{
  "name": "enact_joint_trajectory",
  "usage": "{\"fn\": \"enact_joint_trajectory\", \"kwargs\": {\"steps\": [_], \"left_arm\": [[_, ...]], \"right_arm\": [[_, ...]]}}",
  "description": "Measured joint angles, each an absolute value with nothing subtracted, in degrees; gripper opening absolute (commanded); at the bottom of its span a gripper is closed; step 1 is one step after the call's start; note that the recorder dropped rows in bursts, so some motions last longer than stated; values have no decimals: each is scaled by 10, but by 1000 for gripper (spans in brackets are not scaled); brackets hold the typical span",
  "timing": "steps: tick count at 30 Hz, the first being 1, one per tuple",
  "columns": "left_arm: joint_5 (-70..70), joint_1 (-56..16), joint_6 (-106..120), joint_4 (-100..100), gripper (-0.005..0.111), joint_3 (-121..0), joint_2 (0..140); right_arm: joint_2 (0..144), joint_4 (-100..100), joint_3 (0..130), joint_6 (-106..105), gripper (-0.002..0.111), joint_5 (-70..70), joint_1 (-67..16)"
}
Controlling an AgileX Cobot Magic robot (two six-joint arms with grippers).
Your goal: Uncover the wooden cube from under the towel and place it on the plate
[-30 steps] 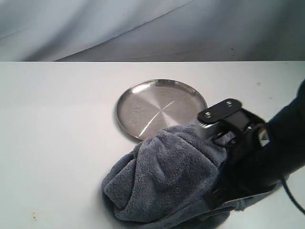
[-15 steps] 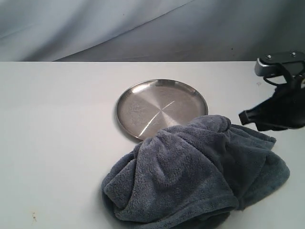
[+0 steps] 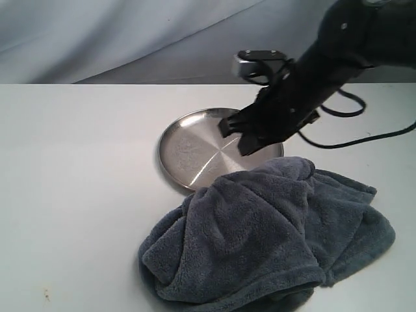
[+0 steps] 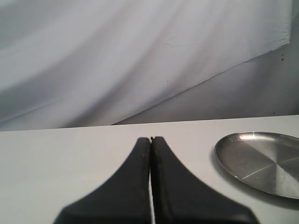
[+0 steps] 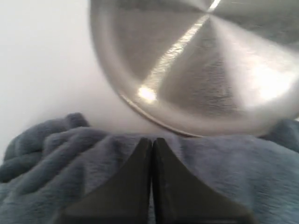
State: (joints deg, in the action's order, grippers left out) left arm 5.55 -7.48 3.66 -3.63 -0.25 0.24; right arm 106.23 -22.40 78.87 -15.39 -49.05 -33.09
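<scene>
The grey-blue towel [image 3: 260, 234] lies bunched on the white table, and its far edge overlaps the near rim of the silver plate [image 3: 188, 146]. The wooden cube is hidden; no view shows it. My right gripper [image 3: 242, 140] hangs over the plate's near right part, just beyond the towel. In the right wrist view this gripper [image 5: 152, 139] is shut and empty, above the towel [image 5: 56, 158] edge with the plate [image 5: 210, 70] beyond it. My left gripper [image 4: 150, 139] is shut and empty over bare table, the plate [image 4: 261, 158] off to one side of it.
A pale draped backdrop [image 3: 130, 39] hangs behind the table's far edge. The right arm's cable [image 3: 364, 140] loops above the table at the right. A small brown speck [image 3: 45, 296] marks the table at the near left.
My right arm left the towel's right side, pulled off to the right, then swung in over the plate. The towel's right part now shows in full.
</scene>
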Motion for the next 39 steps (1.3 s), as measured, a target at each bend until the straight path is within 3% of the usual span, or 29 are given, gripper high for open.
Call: {"fn": "enact_joint_trajectory", "kwargs": {"steps": [12,19,28,39], "left_arm": [[56,-75,37,-36,0,-3,2],[56,-75,37,-36,0,-3,2],[56,-75,37,-36,0,-3,2],[56,-75,37,-36,0,-3,2]], "right_arm": [[1062,-222,789,-176,0,-542,-555],[1014,-221,692,-161,0,-513,-613],[837,-134,483,-72,0,-455,-572],[690,-99,379,-54,0,-378,-346]]}}
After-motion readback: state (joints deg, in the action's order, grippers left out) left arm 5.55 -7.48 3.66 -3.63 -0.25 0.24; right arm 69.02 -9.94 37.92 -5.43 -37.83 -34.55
